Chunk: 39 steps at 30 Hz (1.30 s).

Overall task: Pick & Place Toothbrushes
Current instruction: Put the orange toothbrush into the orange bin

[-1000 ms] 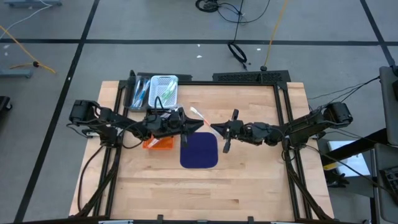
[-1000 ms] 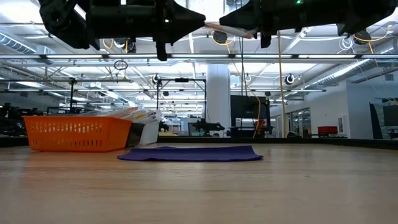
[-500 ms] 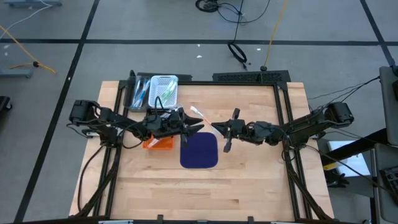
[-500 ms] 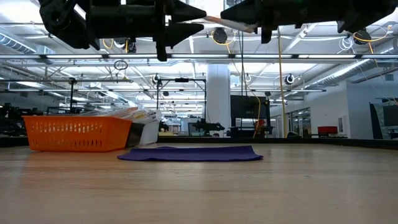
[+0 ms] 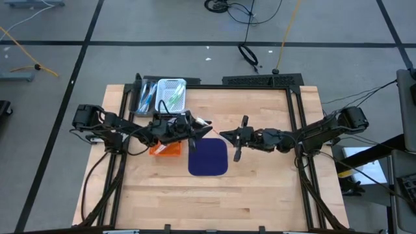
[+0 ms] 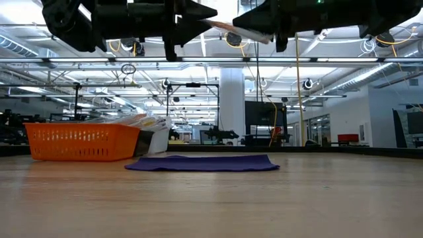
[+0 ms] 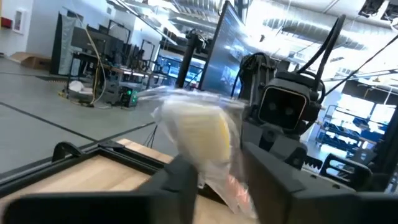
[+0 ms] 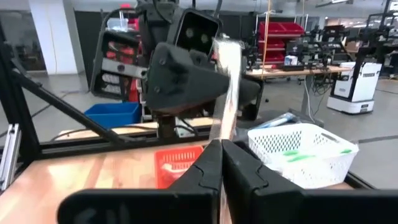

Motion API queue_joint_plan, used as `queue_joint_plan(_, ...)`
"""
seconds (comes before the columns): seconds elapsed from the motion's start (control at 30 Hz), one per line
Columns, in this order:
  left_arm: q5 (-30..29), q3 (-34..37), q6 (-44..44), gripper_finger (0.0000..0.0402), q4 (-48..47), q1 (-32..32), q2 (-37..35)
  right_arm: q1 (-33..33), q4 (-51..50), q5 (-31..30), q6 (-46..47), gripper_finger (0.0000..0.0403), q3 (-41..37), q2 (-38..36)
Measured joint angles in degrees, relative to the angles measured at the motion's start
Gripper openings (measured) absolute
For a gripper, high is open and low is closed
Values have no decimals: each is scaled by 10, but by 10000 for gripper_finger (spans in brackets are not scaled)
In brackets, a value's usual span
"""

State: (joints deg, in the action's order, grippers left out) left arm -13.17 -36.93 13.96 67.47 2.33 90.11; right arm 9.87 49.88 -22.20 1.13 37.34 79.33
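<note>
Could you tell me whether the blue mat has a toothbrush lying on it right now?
No: in the high view the mat lies bare, and the one toothbrush near it is held up between the two claws.

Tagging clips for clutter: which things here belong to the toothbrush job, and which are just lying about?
Job: wrapped toothbrush in the right end effector; left end effector beside it; toothbrushes in the white basket; orange basket.
Lying about: dark blue mat; cables on the floor beyond the table.

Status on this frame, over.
Right gripper shut on toothbrush, mid-air between the arms. Left gripper open around its other end. Nothing in the way.
</note>
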Motion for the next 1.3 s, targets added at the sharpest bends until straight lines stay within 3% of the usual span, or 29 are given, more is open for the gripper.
queue_joint_plan(0.17,1,0,-14,16,0,0,0,0,-23,-1,3,0,0,0)
queue_joint_plan(0.4,7,0,-4,5,-5,0,0,-5,-34,0,-13,5,0,0)
queue_joint_plan(0.57,9,0,-4,4,-47,0,-28,-17,-78,0,-12,53,0,-12)
queue_joint_plan(0.7,6,0,2,3,-187,0,-102,-26,-144,-1,18,107,0,-26)
queue_joint_plan(0.8,-1,0,28,2,-351,0,-185,-27,-173,-1,29,136,0,-32)
queue_joint_plan(1.07,-75,-6,148,2,-746,3,-392,-27,-194,-1,42,157,0,-32)
queue_joint_plan(1.17,-100,-40,204,2,-897,3,-419,-27,-193,-2,41,153,0,-32)
queue_joint_plan(1.3,-106,-95,243,2,-1039,3,-399,-28,-193,-2,40,149,0,-32)
